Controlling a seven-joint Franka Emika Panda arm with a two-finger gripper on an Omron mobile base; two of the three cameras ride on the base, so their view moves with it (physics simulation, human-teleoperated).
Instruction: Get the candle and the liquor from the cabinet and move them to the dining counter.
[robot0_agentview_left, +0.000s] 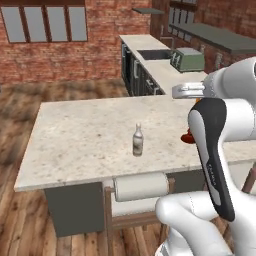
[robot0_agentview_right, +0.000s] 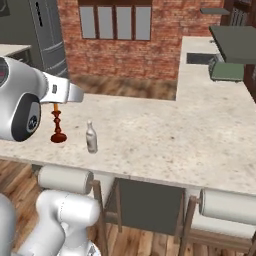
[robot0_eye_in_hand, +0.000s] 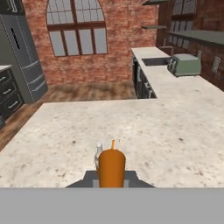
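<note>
My gripper (robot0_agentview_right: 56, 103) is shut on the top of the candle (robot0_agentview_right: 57, 125), a thin orange taper in a dark red-brown holder. The holder's foot is at the near left of the dining counter (robot0_agentview_right: 165, 135); whether it touches the top I cannot tell. In the hand view the candle (robot0_eye_in_hand: 111, 168) fills the space between my fingers. The liquor (robot0_agentview_right: 91, 136), a pale bottle with a label band, stands upright on the counter near the candle. The bottle (robot0_agentview_left: 138, 140) is also near the counter's front edge in the left base view. A window (robot0_agentview_left: 148, 10) is far back on the brick wall.
A second counter with a sink (robot0_agentview_left: 154, 54) and a green toaster (robot0_agentview_left: 187, 59) runs along the far right wall. Stools with rolled backs (robot0_agentview_right: 65, 179) (robot0_agentview_right: 227, 205) stand under the dining counter's near edge. A tall fridge (robot0_eye_in_hand: 24, 57) is at the far left.
</note>
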